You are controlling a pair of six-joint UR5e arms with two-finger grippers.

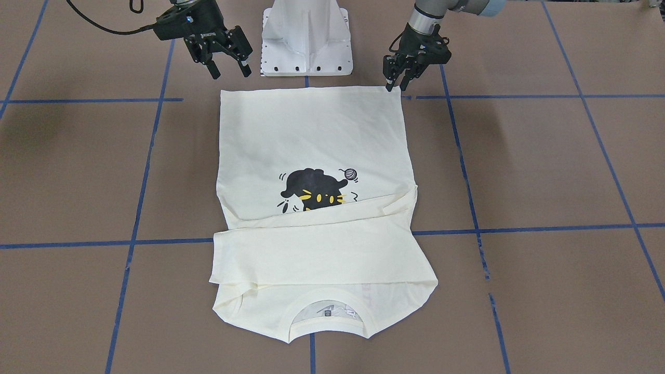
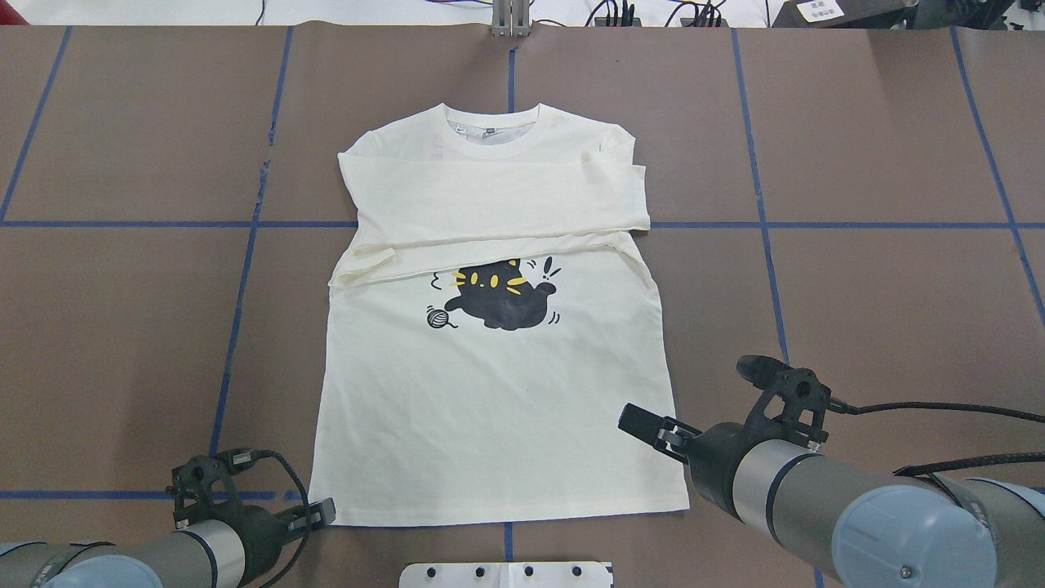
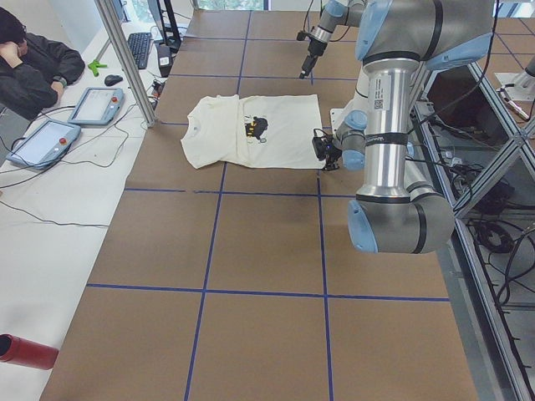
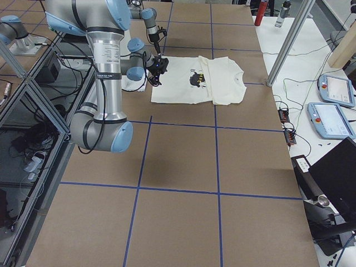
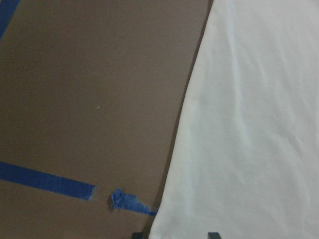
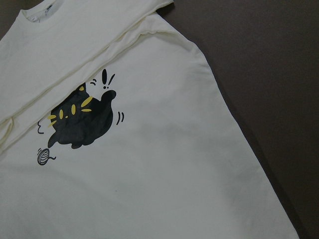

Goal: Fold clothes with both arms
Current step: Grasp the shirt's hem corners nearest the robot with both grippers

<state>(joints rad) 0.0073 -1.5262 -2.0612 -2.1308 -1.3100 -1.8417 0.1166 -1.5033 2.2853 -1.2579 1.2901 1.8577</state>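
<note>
cream T-shirt (image 2: 490, 408) flat, sleeves (image 2: 490, 196) folded across

Robot lab, likely — teach pendants (image 3: 96, 106), taped table (image 3: 251, 242).

Brown table (image 1: 545, 166), blue tape grid (image 1: 519, 228)

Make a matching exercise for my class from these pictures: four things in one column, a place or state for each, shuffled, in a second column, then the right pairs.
Column 1
1. left gripper
2. right gripper
3. cat print
4. collar

Column 2
A. jaws spread wide, raised near a hem corner
B. partly hidden under a folded sleeve
C. at the end of the T-shirt farthest from the robot
D. low, right at a hem corner

Pairs: 1-D, 2-A, 3-B, 4-C
</note>
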